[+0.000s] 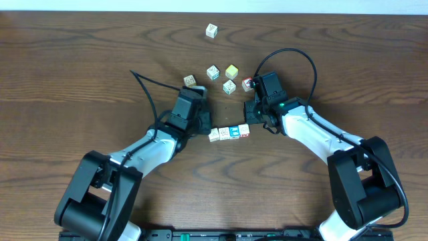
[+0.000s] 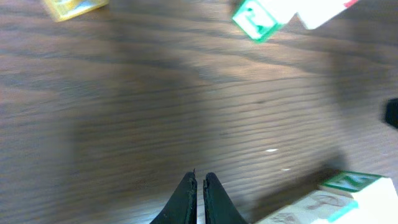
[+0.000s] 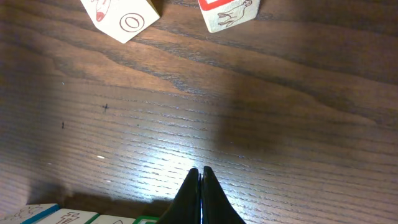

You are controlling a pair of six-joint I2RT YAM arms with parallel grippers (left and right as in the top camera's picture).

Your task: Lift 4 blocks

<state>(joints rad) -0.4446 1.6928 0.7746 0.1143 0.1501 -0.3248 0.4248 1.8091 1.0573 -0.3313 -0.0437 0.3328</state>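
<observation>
My left gripper (image 2: 199, 177) fingers are pressing together, pinching nothing. My right gripper (image 3: 199, 172) is doing the same, tips over bare surface. The four alphabet blocks (image 1: 229, 132) are lying in a row mid-surface between both grippers, contact unclear. I'm judging that an end-squeeze lift is risking the row buckling and the middle blocks dropping.

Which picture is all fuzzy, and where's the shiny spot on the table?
Left wrist view: fuzzy all over, the green-edged block at the top smeared. Right wrist view: sharp wood grain, with a white shiny patch on the table just ahead of the right tool. Overhead view: clear, evenly lit.
</observation>
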